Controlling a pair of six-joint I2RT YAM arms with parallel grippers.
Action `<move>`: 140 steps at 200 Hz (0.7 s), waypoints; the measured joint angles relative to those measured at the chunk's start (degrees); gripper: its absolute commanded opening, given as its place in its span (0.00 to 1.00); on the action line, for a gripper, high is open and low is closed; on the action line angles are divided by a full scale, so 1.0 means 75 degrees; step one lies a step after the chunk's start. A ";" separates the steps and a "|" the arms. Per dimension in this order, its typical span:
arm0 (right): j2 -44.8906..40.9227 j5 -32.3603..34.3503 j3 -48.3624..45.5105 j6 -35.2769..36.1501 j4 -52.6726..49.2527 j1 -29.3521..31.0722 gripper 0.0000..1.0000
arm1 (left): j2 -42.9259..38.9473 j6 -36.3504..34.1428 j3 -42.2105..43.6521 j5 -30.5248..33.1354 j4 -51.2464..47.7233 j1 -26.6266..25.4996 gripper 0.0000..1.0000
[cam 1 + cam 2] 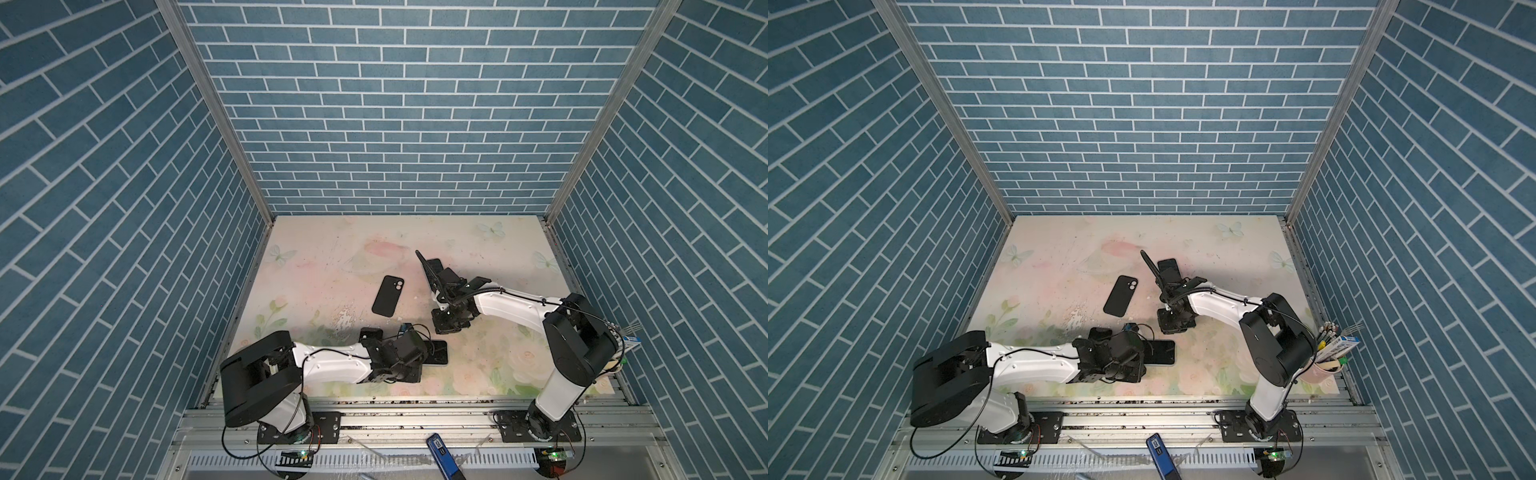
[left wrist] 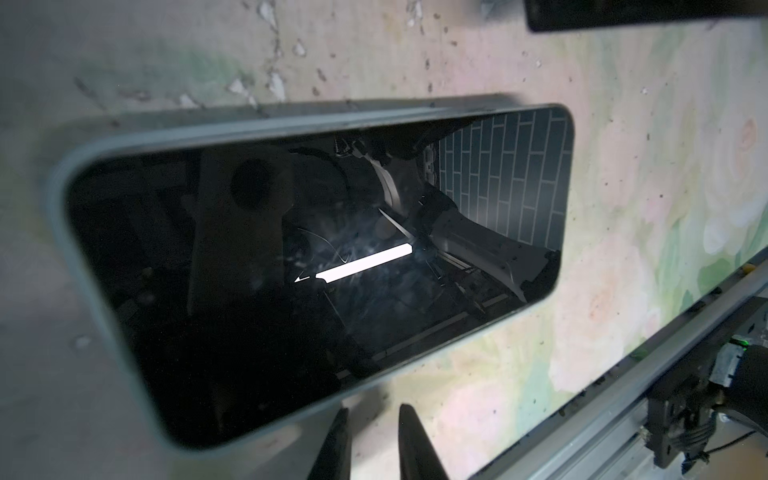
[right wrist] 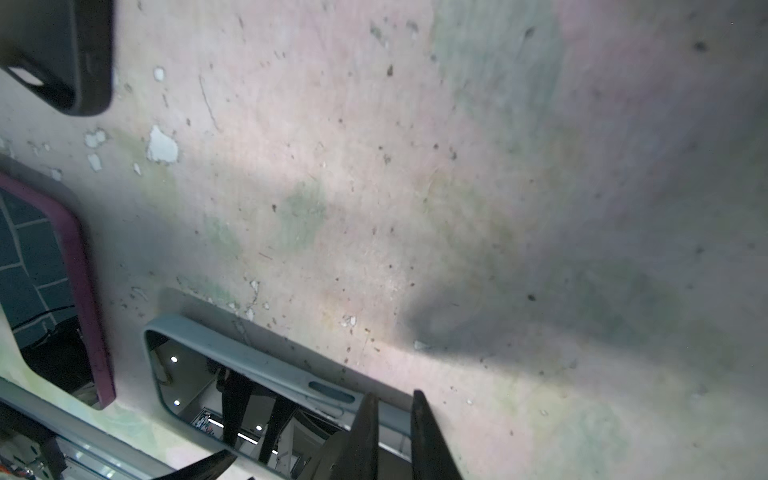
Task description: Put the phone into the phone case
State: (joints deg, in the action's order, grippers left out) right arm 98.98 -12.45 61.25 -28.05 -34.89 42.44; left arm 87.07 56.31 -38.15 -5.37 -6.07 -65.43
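Note:
The black phone case point(image 1: 388, 296) point(image 1: 1121, 296) lies flat and empty on the floral mat, left of centre, with its camera cutout at the far end. Its corner also shows in the right wrist view point(image 3: 62, 54). One phone point(image 2: 311, 257) point(image 1: 438, 353) lies screen up near the front. My left gripper point(image 2: 375, 407) sits at its long edge, narrowly open, with only mat between the fingers. This grey-blue-rimmed phone point(image 3: 257, 368) point(image 1: 428, 272) lies flat. My right gripper point(image 3: 394, 393) is slightly open above its rim.
A maroon-rimmed phone point(image 3: 79, 270) lies flat in the right wrist view. In both top views a dark flat phone point(image 1: 434, 266) lies just behind the right gripper. The aluminium rail point(image 1: 415, 409) runs along the front. A pink cup of utensils point(image 1: 1325, 368) stands front right.

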 measured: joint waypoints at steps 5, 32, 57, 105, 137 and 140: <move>0.0000 -0.0050 -0.0079 0.0000 0.0038 -0.0003 0.17 | 0.0047 0.0003 -0.0023 -0.0003 0.0044 0.0000 0.24; -0.0032 -0.0242 -0.0530 -0.0023 0.0239 0.0003 0.16 | 0.0239 -0.0038 -0.0181 -0.0114 0.0128 0.0067 0.24; -0.0256 -0.0341 -0.0845 -0.0079 0.0493 -0.0006 0.15 | 0.0385 -0.0134 -0.0309 -0.0399 0.0152 0.0239 0.24; -0.0871 -0.0393 -0.1609 -0.0420 0.1003 0.0058 0.13 | 0.0632 -0.0423 -0.0551 -0.1099 0.0067 0.0702 0.24; -0.1282 -0.0347 -0.2116 -0.0842 0.1378 0.0236 0.13 | 0.0866 -0.0600 -0.0816 -0.1501 -0.0154 0.0944 0.24; -0.1306 -0.0335 -0.2154 -0.0883 0.1402 0.0251 0.14 | 0.0874 -0.0606 -0.0833 -0.1533 -0.0181 0.0959 0.24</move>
State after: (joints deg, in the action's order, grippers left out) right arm 89.19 -14.96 45.10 -34.68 -24.38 44.31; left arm 93.62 51.77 -44.40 -16.86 -7.42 -58.24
